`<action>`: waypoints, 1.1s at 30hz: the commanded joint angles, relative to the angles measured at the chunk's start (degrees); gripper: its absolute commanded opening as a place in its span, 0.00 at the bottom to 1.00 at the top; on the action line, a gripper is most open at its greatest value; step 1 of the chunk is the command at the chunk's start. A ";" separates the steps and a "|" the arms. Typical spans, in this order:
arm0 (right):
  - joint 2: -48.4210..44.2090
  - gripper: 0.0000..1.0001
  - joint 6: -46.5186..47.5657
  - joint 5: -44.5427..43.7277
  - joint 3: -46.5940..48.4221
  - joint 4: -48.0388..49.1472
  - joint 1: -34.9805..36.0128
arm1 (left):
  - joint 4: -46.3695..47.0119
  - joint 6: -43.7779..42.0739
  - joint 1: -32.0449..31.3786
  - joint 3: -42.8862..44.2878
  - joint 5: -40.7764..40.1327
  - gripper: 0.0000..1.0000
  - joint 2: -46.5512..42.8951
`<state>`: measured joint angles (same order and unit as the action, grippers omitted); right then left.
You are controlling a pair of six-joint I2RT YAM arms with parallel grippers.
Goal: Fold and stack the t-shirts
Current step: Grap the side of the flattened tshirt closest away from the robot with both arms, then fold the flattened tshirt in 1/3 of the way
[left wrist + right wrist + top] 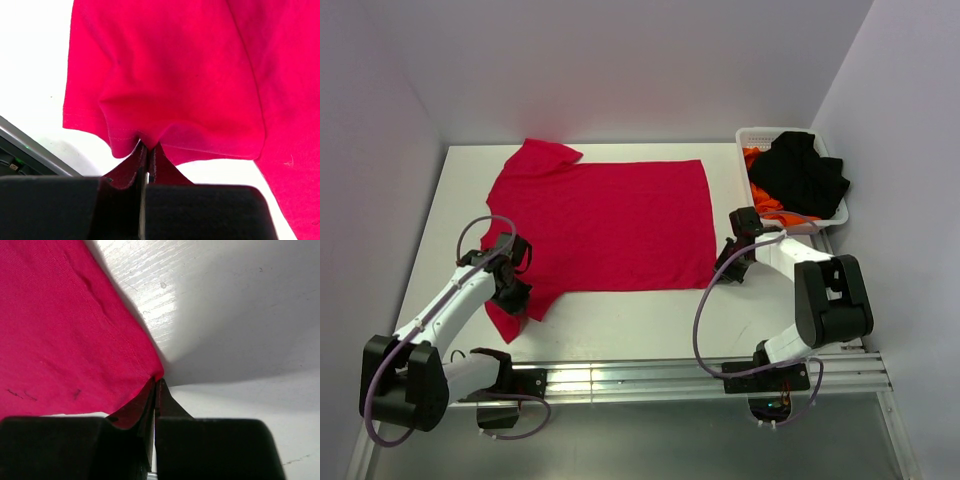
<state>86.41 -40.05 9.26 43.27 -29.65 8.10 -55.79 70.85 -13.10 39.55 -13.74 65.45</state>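
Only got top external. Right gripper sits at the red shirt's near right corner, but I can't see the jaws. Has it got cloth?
Observer: Yes. The right wrist view shows the right gripper shut on the red t-shirt, pinching the very corner of the hem.
Operator: And the left?
Observer: The left gripper is shut too, on the hem of the near sleeve. The cloth puckers into a fold at its tips.

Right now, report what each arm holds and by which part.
Both hold the red t-shirt. The left gripper pinches its near sleeve, and the right gripper pinches the near corner of its bottom hem.
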 commanded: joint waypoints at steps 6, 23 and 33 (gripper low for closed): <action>-3.78 0.00 1.73 -3.19 0.94 -4.26 -0.28 | -7.56 -4.14 0.71 6.24 1.34 0.00 -1.02; -9.34 0.00 5.33 -5.30 15.26 -17.63 -0.28 | -11.09 -21.44 0.80 32.50 4.07 0.00 15.39; 10.86 0.00 5.86 -6.18 34.06 -18.08 -2.03 | -10.58 -32.26 4.49 64.67 9.60 0.00 45.97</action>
<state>91.00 -34.63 4.45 71.64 -48.03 7.51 -66.76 43.27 -10.39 98.24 -6.63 106.13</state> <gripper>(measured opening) 0.009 0.034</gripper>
